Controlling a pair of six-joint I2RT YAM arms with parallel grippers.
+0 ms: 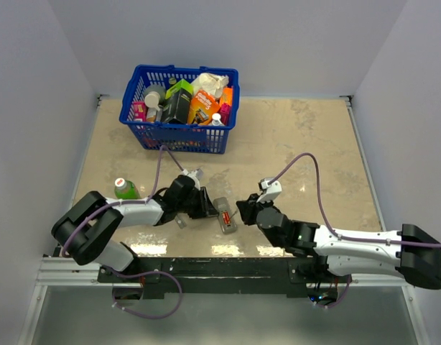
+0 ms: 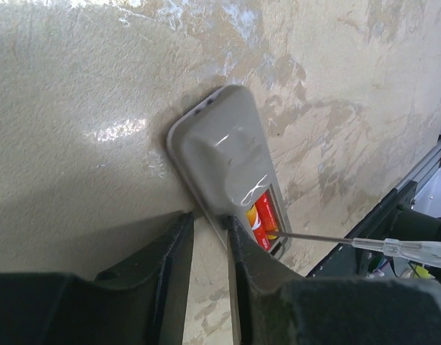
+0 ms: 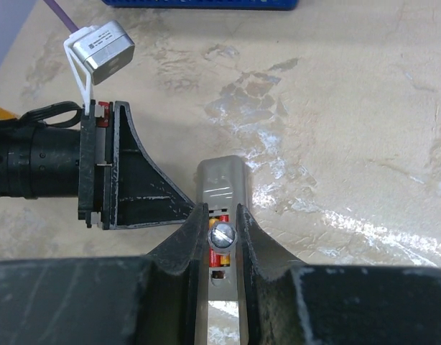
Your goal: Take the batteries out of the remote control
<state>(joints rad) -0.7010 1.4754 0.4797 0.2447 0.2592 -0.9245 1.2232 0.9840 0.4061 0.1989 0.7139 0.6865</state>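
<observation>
The remote control [image 1: 224, 214] lies back up on the table between my two grippers. Its battery recess is uncovered, and the red-orange batteries [image 2: 262, 218] sit side by side in it. My left gripper [image 2: 211, 219] is narrowly shut on the remote's long edge, one finger [image 2: 253, 266] over the back. My right gripper [image 3: 222, 212] is shut on a thin tool [image 2: 393, 249] with a clear handle. The tool's metal tip touches the batteries [image 3: 219, 253] at the recess end. In the right wrist view the tool's round cap [image 3: 222, 235] shows end-on between the fingers, above the remote control [image 3: 220, 180].
A blue basket [image 1: 176, 134] full of packages stands at the back left. A green bottle [image 1: 123, 188] with a red-and-white cap sits beside the left arm. A small grey piece [image 1: 180, 221] lies under the left forearm. The table's metal front rail [image 1: 206, 267] runs by the bases of both arms.
</observation>
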